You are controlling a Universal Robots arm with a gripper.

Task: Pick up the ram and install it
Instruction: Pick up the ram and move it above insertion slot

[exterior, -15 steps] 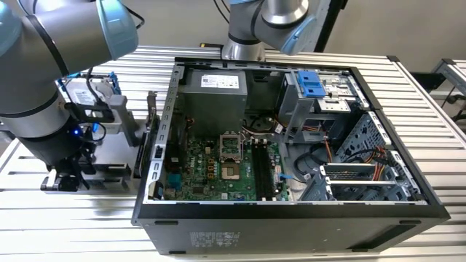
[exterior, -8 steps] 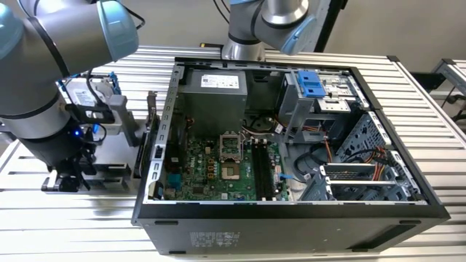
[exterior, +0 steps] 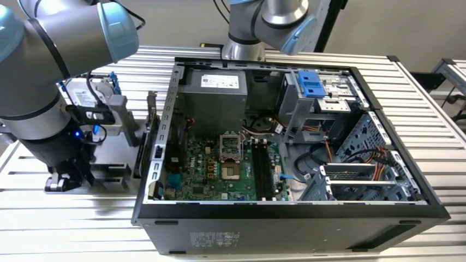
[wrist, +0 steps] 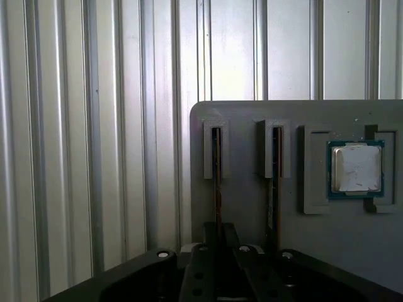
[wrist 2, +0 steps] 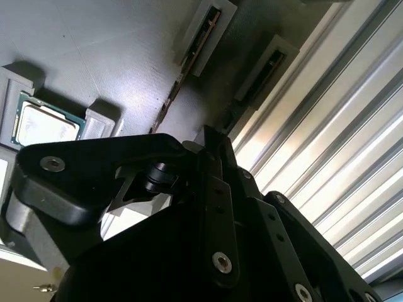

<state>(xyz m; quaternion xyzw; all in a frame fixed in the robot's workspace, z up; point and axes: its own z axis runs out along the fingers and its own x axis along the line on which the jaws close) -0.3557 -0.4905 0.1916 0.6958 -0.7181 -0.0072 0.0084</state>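
Two sticks are held on edge in slots of a grey tray (wrist: 352,233), beside a square processor chip (wrist: 356,168): the ram (wrist: 217,179), nearest the tray's edge, and a second stick (wrist: 272,182). The gripper (wrist: 220,236) is positioned right over the ram, though whether it is clamped on it cannot be told. All this is found at the exterior view's left of the open computer case (exterior: 291,212).

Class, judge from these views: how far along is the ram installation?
Done: nothing shows installed; the motherboard slots look empty. In hand: the gripper is down at the gray tray, lined up with the ram standing in its holder. Left: lifting and seating it.
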